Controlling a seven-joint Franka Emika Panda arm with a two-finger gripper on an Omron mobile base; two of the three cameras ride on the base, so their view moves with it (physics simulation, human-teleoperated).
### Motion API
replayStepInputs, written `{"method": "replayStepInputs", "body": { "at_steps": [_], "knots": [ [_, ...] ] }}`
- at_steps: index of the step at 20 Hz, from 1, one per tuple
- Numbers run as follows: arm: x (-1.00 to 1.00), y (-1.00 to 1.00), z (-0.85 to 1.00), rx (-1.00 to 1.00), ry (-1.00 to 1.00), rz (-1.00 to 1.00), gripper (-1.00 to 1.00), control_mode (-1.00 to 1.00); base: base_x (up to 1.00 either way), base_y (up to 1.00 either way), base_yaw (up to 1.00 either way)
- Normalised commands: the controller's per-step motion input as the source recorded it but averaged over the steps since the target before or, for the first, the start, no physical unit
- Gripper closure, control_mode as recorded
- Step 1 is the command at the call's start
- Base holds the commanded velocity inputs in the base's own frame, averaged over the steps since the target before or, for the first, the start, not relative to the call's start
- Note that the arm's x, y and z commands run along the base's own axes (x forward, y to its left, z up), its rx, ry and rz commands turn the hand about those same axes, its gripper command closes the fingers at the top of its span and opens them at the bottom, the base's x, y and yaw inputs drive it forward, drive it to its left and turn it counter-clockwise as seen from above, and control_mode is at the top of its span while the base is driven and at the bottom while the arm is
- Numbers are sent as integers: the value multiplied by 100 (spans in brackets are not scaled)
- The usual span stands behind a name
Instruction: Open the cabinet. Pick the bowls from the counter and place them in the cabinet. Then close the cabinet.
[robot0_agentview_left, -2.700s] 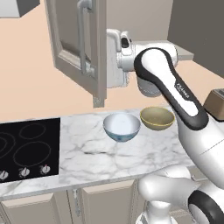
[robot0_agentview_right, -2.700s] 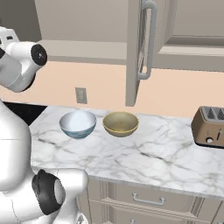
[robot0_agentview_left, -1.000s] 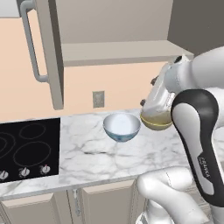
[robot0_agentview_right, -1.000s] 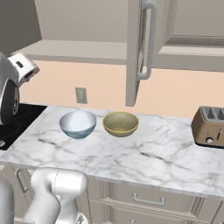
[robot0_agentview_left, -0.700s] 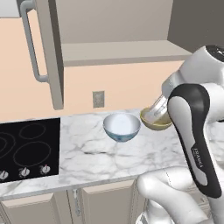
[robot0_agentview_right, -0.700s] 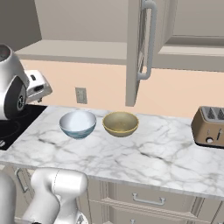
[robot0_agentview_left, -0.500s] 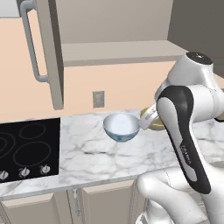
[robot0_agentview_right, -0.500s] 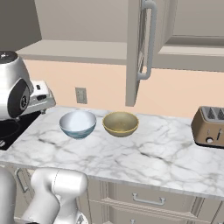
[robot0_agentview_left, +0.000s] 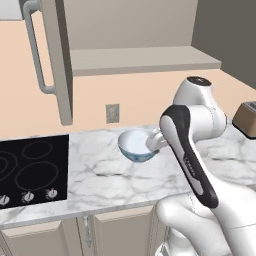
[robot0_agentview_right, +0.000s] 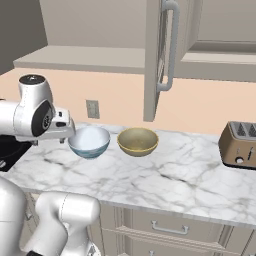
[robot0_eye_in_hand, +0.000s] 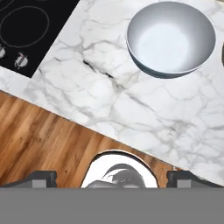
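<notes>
We're looking at the white bowl (robot0_agentview_right: 89, 141) on the counter (robot0_agentview_right: 165, 182), patterned blue-green outside, with the tan bowl (robot0_agentview_right: 138, 140) just beside it on its right, both empty and upright. Above them the cabinet (robot0_agentview_right: 159, 55) stands open, its doors swung out and its shelf bare, so by our reckoning the opening is done and the first pick is the step in hand. The gripper (robot0_agentview_right: 64, 131) hangs close by the white bowl's left rim, fingers spread wide with nothing between them (the two tips (robot0_eye_in_hand: 181, 178) sit far apart at the foot of the hand view). Next we'd expect it to drop one finger inside the rim, one outside, and pinch. The right base view gives us the tan bowl and a toaster (robot0_agentview_right: 241, 145) at the far right; in the left base view the arm covers that bowl, but we get the black cooktop (robot0_agentview_left: 31, 170) and the wall outlet (robot0_agentview_left: 112, 113).
</notes>
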Motion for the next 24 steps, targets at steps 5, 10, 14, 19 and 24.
{"method": "replayStepInputs", "body": {
  "at_steps": [5, 10, 14, 19, 24],
  "knots": [
    [41, 11, -46, -1, -4, 0, -100, -100, 0, 0, 0],
    [16, 29, -15, -8, -19, 0, -100, -100, 0, 0, 0],
    [9, 28, -19, -13, -19, 0, -100, -100, 0, 0, 0],
    [19, 9, -34, -14, -4, 1, -100, -100, 0, 0, 0],
    [45, 0, -22, -5, 0, 2, -100, -100, 0, 0, 0]
  ]
}}
